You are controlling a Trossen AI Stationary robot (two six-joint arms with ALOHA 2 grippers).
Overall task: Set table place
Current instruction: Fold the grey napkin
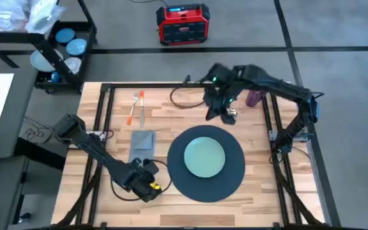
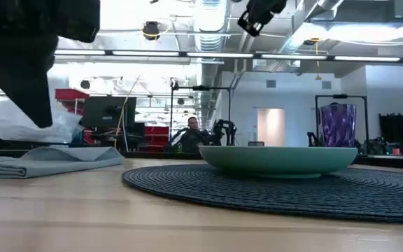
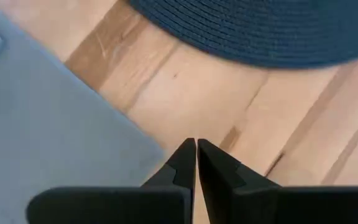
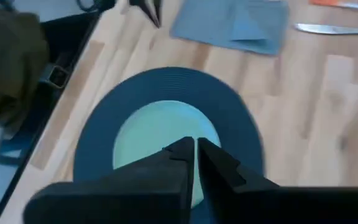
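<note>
**Mat and plate down, cutlery and cup waiting at the far side**

The left gripper [image 1: 147, 183] is hovering low over the near part of the desk [image 1: 260, 185], its fingers [image 3: 185, 163] clenched together on nothing. The napkin [image 1: 143, 141] is lying flat just beyond and beside those fingers, and the mat [image 1: 235, 176] edge is close on their other side. It seems to be waiting in the bare gap between the two so that it stays out of the way.

Past it, the mat is sitting in the middle of the desk with the plate [image 1: 204, 157] centred on it. That makes the base of the setting look done, and the napkin beside the mat is probably there to take cutlery.

The right gripper [image 1: 225, 114] is reaching in high above the mat's far edge, its fingers [image 4: 185, 155] pressed shut and empty, with the plate below and ahead of them. Held up like this, it is clear of the plate and free to go either way along the far edge.

Beyond the napkin, the fork [image 1: 133, 107] and knife [image 1: 142, 116] are lying side by side, well apart from the right fingers. The cup [image 1: 254, 97] is standing near those fingers at the far edge. A spoon is not clear in any view.
</note>
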